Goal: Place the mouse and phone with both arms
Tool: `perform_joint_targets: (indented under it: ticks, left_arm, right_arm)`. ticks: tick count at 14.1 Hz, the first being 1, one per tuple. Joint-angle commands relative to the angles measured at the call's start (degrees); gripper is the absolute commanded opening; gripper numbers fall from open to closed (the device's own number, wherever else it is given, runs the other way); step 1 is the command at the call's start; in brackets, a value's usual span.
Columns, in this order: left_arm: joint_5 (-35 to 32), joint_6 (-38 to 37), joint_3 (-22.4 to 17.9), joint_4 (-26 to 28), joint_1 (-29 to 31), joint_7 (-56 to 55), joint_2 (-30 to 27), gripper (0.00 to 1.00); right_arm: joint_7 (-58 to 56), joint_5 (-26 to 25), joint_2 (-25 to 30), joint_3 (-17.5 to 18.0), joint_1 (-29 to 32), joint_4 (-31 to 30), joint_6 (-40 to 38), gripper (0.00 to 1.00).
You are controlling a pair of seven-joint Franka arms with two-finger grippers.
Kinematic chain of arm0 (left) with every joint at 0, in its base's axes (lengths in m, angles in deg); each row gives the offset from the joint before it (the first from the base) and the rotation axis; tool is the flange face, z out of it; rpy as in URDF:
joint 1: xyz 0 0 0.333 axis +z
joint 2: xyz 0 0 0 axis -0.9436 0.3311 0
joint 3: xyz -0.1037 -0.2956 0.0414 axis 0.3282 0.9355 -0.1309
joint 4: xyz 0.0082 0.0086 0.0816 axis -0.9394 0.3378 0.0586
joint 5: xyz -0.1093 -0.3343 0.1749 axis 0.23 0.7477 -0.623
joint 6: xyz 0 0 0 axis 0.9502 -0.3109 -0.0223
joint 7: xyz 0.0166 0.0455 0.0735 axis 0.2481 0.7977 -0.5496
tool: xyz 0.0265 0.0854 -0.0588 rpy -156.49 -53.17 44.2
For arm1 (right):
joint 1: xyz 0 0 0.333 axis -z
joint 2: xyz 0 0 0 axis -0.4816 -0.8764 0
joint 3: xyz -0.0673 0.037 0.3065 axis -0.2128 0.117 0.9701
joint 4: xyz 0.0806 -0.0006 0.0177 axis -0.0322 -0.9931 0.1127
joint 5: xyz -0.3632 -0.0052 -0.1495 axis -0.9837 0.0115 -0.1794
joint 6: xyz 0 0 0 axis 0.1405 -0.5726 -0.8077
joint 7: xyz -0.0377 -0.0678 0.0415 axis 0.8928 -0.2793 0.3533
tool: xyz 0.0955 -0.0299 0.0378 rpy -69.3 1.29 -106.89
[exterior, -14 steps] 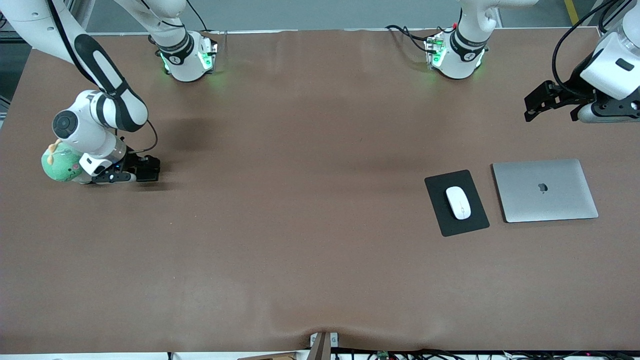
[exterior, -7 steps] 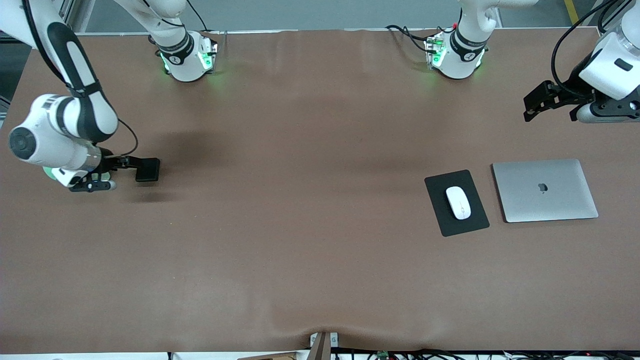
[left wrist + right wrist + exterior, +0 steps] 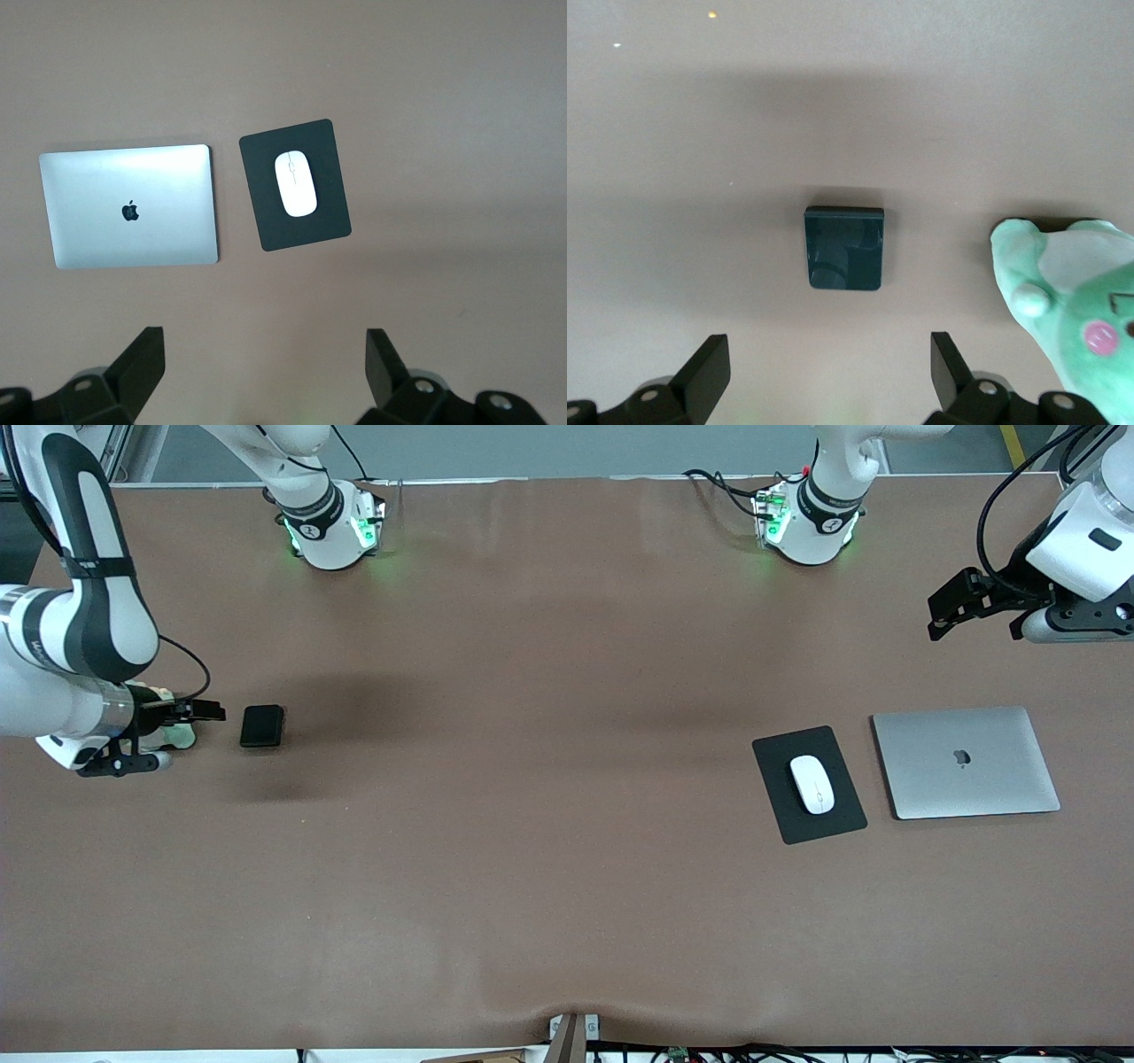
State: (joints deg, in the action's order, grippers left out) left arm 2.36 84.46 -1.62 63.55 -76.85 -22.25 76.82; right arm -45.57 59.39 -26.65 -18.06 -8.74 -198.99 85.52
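The black phone (image 3: 262, 726) (image 3: 844, 248) lies flat on the brown table toward the right arm's end, with nothing touching it. My right gripper (image 3: 213, 712) (image 3: 830, 350) hangs open and empty beside it, over the table next to a green plush toy. The white mouse (image 3: 812, 784) (image 3: 295, 183) rests on a black mat (image 3: 819, 828) (image 3: 301, 235) toward the left arm's end. My left gripper (image 3: 937, 615) (image 3: 264, 345) is open and empty, held high over the table near that end, well apart from the mouse.
A closed silver laptop (image 3: 966, 762) (image 3: 128, 205) lies beside the mat, toward the left arm's end. The green plush toy (image 3: 180, 735) (image 3: 1081, 310) sits under the right wrist, close to the phone. The two arm bases (image 3: 332, 527) (image 3: 806, 522) stand along the table's edge.
My right gripper has drawn back from the phone toward the right arm's end of the table, and the phone stays where it lay. The left arm has not moved.
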Motion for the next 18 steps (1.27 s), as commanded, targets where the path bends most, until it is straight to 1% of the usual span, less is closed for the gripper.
perform_joint_targets:
  ticks: [1,3,5,6,8,9,11,12,14,15,16,18]
  left_arm:
    - [0.5,-0.8,-0.1,-0.6,-0.1,0.6,-0.2,1.0]
    - [0.5,-0.9,-0.1,-0.6,-0.1,0.6,-0.2,1.0]
    - [0.5,-0.9,-0.1,-0.6,-0.1,0.6,-0.3,1.0]
    - [0.5,-0.9,-0.1,-0.5,-0.1,0.6,-0.4,1.0]
    - [0.5,-1.4,-0.1,-0.6,-0.1,0.6,-0.4,1.0]
    - [0.5,-1.5,-0.1,-0.6,-0.1,0.6,-0.4,1.0]
    - [0.5,-1.6,-0.1,-0.6,-0.1,0.6,-0.4,1.0]
    - [0.5,-1.6,-0.1,-0.6,-0.1,0.6,-0.4,1.0]
    - [0.5,-1.6,-0.1,-0.6,-0.1,0.6,-0.4,1.0]
    - [0.5,-1.6,-0.1,-0.6,-0.2,0.6,-0.4,1.0]
    - [0.5,-1.6,-0.1,-0.6,-0.2,0.6,-0.4,1.0]
    - [0.4,-1.6,0.0,-0.4,-0.2,0.5,-0.4,1.0]
  right_arm:
    - [-0.8,0.2,-1.2,-0.2,-1.7,8.7,-8.4,1.0]
    - [-0.8,-1.0,-3.0,-0.3,-3.1,13.5,-12.8,1.0]
    - [-0.8,-5.6,-3.5,-0.2,-4.6,15.5,-14.4,1.0]
    - [-0.8,-6.4,-3.5,-0.2,-4.8,16.3,-14.4,1.0]
    - [-0.4,-6.1,-3.5,-0.5,-3.9,17.9,-16.1,1.0]
    - [-0.3,-5.7,-3.3,-0.6,-3.2,18.4,-18.1,1.0]
    - [-0.3,-5.6,-2.1,-0.5,-3.6,21.6,-19.9,1.0]
    - [-0.3,-5.4,-0.9,-0.4,-3.6,23.0,-22.0,1.0]
    - [-0.9,-3.1,-0.8,-0.3,-3.5,27.4,-24.9,1.0]
    - [-0.7,-2.7,-1.2,-0.3,-4.0,30.6,-30.5,1.0]
    - [-0.9,-2.5,-1.2,0.0,-4.6,32.3,-33.1,1.0]
    - [-0.3,-3.5,-0.4,-0.4,-7.9,33.0,-34.0,1.0]
